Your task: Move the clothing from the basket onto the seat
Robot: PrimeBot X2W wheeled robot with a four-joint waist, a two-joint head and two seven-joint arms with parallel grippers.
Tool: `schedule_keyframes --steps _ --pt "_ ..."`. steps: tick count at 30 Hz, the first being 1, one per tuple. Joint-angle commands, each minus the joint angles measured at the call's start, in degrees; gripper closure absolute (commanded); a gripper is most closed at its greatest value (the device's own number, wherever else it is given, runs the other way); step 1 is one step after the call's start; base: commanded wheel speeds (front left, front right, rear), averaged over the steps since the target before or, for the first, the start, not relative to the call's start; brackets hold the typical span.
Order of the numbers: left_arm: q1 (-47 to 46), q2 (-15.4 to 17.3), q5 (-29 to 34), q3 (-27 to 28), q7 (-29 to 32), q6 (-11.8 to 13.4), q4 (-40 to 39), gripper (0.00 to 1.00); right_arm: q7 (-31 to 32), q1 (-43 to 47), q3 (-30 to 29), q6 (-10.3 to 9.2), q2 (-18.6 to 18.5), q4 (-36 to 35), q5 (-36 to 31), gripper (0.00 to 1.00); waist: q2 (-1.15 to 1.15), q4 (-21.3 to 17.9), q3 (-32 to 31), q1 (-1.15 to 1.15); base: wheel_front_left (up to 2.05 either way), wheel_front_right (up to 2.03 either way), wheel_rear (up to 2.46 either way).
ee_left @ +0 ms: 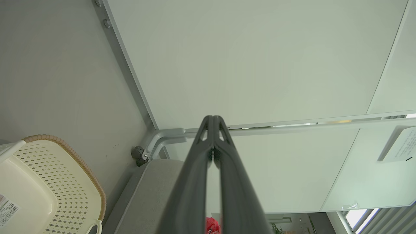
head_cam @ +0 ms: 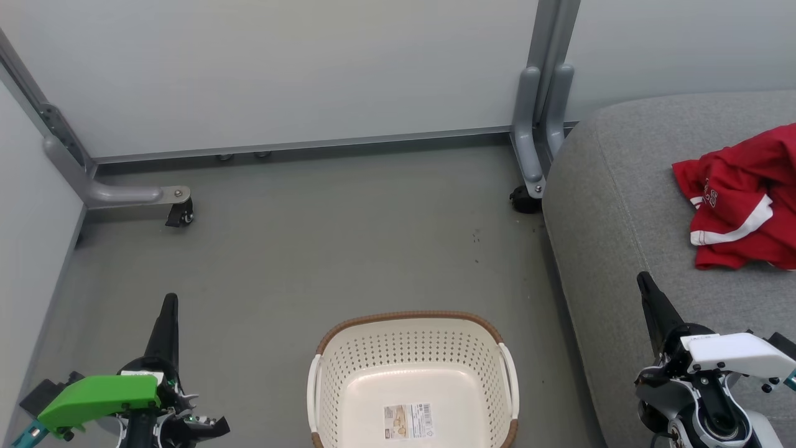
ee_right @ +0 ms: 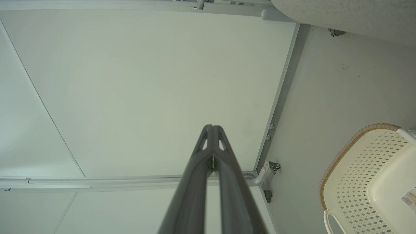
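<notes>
The red clothing [head_cam: 743, 199] with white trim lies crumpled on the grey seat [head_cam: 622, 205] at the right; a red sliver of clothing [ee_left: 213, 226] peeks between the fingers in the left wrist view. On the floor at bottom centre stands the cream basket [head_cam: 410, 348] with a brown rim, only a paper label on its base. The same basket [ee_left: 65, 182] appears at lower left in the left wrist view, and the basket [ee_right: 357, 172] at lower right in the right wrist view. My left gripper [head_cam: 169, 302] is shut, left of the basket. Above the seat's front, my right gripper [head_cam: 643, 280] is shut and holds nothing.
Pale partition panels [head_cam: 280, 68] close the back and left. Their grey feet with castors [head_cam: 179, 214] stand on the grey floor [head_cam: 348, 236], another foot [head_cam: 528, 186] beside the seat's corner. Open floor lies between basket and panels.
</notes>
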Motion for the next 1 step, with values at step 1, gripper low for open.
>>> schedule_keyframes --steps 1 --pt "-1.29 0.35 -1.12 0.33 0.34 -0.38 0.13 1.0 0.42 -0.93 -0.3 0.02 -0.24 0.14 1.27 1.0 0.0 -0.03 0.11 0.0 0.0 0.0 0.0"
